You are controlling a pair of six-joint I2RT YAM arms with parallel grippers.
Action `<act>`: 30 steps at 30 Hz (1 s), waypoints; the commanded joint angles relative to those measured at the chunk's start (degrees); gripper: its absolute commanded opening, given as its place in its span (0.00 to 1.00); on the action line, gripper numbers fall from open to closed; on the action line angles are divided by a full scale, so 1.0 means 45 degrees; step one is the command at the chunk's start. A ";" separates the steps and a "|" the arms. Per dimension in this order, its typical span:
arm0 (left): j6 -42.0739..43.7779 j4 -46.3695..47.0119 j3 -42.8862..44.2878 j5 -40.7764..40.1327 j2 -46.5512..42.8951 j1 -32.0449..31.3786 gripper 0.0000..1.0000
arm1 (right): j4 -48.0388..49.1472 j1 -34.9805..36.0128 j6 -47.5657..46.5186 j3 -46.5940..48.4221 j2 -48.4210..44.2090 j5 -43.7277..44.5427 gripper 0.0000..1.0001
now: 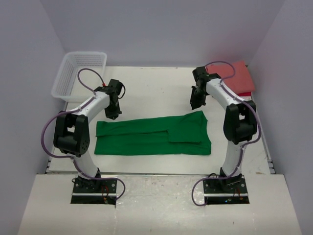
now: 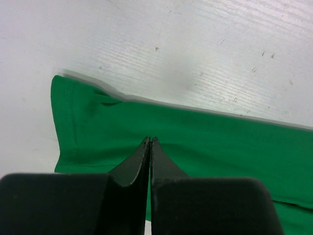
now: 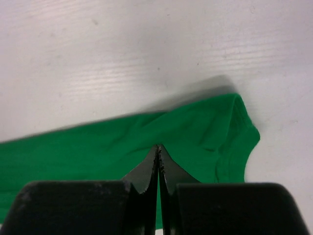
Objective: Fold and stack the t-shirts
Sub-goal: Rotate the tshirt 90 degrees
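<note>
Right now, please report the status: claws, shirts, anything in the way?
Left claw shut, right claw shut, both empty over green shirt. It lies flat, folded lengthwise. Red shirt folded, far right corner. Basket far left, apart.

The top camera is looking down from above and behind the arm bases point(image 1: 95, 188), taking in the whole surface point(image 1: 156, 88) from far off. The left wrist camera is peering past its own left pincer point(image 2: 150, 141), close over the left end of the green t-shirt point(image 2: 205, 142). The right wrist camera is looking just as closely past the right pincer point(image 3: 158, 147) at the shirt's right end. All three views are sharing that shirt.
</note>
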 commanded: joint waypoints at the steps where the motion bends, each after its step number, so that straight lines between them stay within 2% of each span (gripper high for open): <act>1: 0.0058 0.0067 0.0011 0.0066 -0.0558 -0.0039 0.00 | 0.1186 0.0219 -0.0527 -0.0564 -0.2355 -0.0655 0.00; 5: 0.0508 0.0244 -0.0223 0.1044 -0.0343 -0.0097 0.00 | 0.0736 0.0804 -0.0369 -0.1341 -0.2784 -0.1787 0.00; 9: 0.0800 0.0497 -0.0731 0.1162 -0.0285 -0.0195 0.00 | 0.0970 0.2383 -0.0525 -0.2438 -0.2630 -0.0561 0.00; 12: 0.0957 0.0634 -0.1005 0.1123 0.0066 -0.0214 0.00 | 0.1126 0.2894 -0.0700 -0.2790 -0.1947 -0.0480 0.00; 20: -0.0076 -0.0027 -0.1102 0.0986 0.1647 -0.0312 0.00 | 0.0620 0.3111 -0.1364 -0.2752 -0.1692 -0.0128 0.02; 25: -0.0819 -0.0537 -0.1259 0.1473 0.2994 -0.0351 0.00 | -0.0611 0.3189 -0.2067 -0.2049 -0.0619 0.0711 0.02; 30: -0.1190 -0.0985 -0.1532 0.1845 0.3036 -0.0449 0.00 | -0.1119 0.3189 -0.2498 -0.1268 0.0475 0.0303 0.00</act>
